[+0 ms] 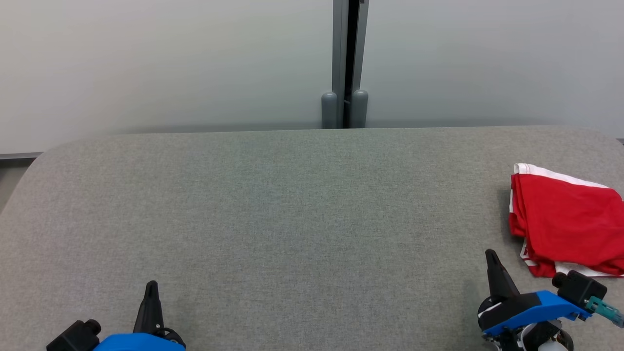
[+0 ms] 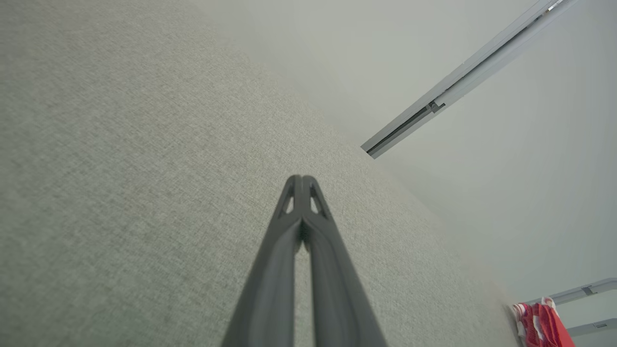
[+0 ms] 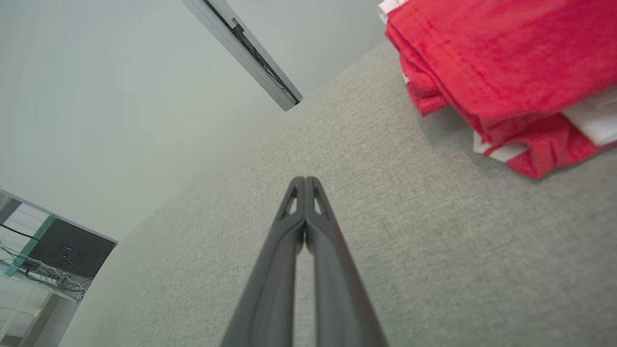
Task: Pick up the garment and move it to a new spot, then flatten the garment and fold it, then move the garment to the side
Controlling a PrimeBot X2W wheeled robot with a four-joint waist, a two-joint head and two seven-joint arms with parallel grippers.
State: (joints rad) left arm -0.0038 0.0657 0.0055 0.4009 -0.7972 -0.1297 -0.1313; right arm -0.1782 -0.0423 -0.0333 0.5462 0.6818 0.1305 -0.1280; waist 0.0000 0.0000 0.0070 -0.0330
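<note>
Garment cut by right edge; left hand base cropped below.

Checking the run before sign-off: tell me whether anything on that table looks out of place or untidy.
Only the red garment: it sits far to the right on the grey table, folded loosely, with white-trimmed lower layers poking out unevenly at the near side. Nothing looks spilled or damaged.

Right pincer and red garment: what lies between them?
Nothing but bare grey tabletop separates the right pincer from the red garment, as the right wrist view shows.
</note>
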